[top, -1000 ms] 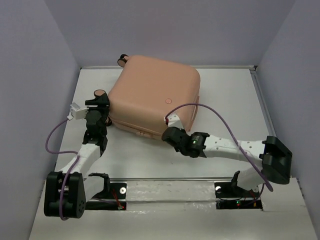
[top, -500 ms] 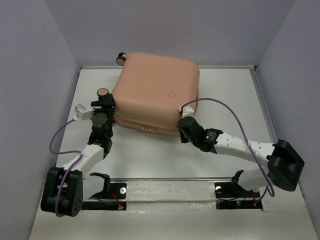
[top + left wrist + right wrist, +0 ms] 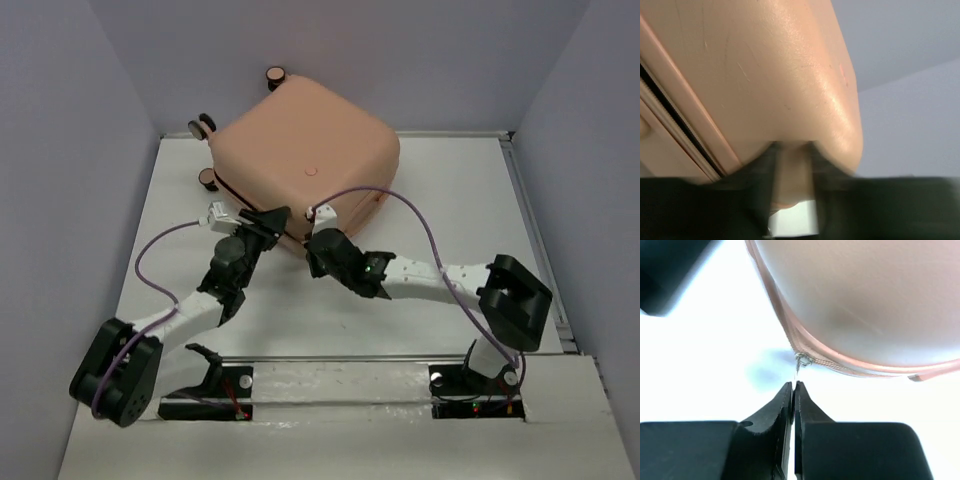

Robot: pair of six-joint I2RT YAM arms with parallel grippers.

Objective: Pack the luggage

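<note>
Beyond both claws, the luggage (image 3: 305, 165) is lying closed and flat on the white worktop (image 3: 450, 200), turned at an angle so one corner is pointing back toward them. The left claw (image 3: 792, 150) is sitting at that corner with its jaws apart, facing the shell's smooth side; whether it is actually touching the shell is not clear. The right claw (image 3: 792, 386) is clenched tight, its tips waiting just beneath the small metal zip pull (image 3: 800, 360), and it is hard to tell whether they are catching the tab.

The peach shell is looking smooth, glossy and rigid, so it is probably slippery to squeeze and likely to slide or swivel when pushed. Being the biggest thing present, it is likely too bulky to lift. The zip pull and the raised zip seam (image 3: 771, 290) are offering the surest holds.

On the side farthest from the claws, small wheels (image 3: 273, 74) are sticking out near the back wall. Purple cables (image 3: 160, 250) are looping beside each arm, and the two claws are crowding each other at the same corner.
</note>
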